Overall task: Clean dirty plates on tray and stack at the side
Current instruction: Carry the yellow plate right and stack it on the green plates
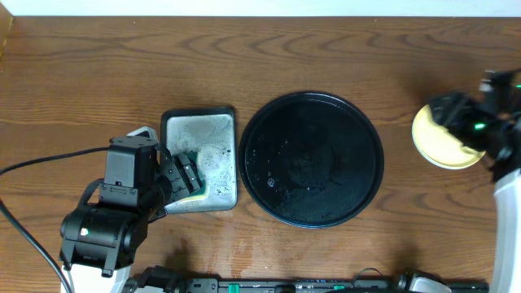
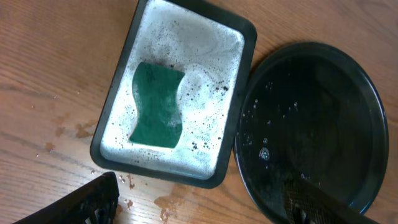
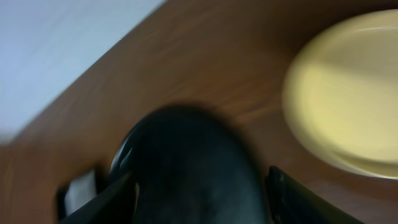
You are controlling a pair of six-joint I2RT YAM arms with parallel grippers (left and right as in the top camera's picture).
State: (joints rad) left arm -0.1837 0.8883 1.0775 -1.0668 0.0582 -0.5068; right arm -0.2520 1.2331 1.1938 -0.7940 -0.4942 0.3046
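The black tray (image 1: 309, 159) lies mid-table with only water drops on it; it also shows in the left wrist view (image 2: 311, 124) and, blurred, in the right wrist view (image 3: 186, 168). A pale yellow plate (image 1: 444, 142) sits on the table to the right of the tray and shows in the right wrist view (image 3: 348, 93). No mint-white plate can be made out. My right gripper (image 1: 448, 111) hovers over the yellow plate, open and empty (image 3: 199, 205). My left gripper (image 1: 186, 173) is open and empty (image 2: 199, 211) above a green sponge (image 2: 157, 106).
The sponge lies in a small rectangular dark basin (image 1: 231, 155) of foamy water just left of the tray, its rim clear in the left wrist view (image 2: 239, 93). Wet spots mark the wood in front of the basin. A black cable runs along the table's left side.
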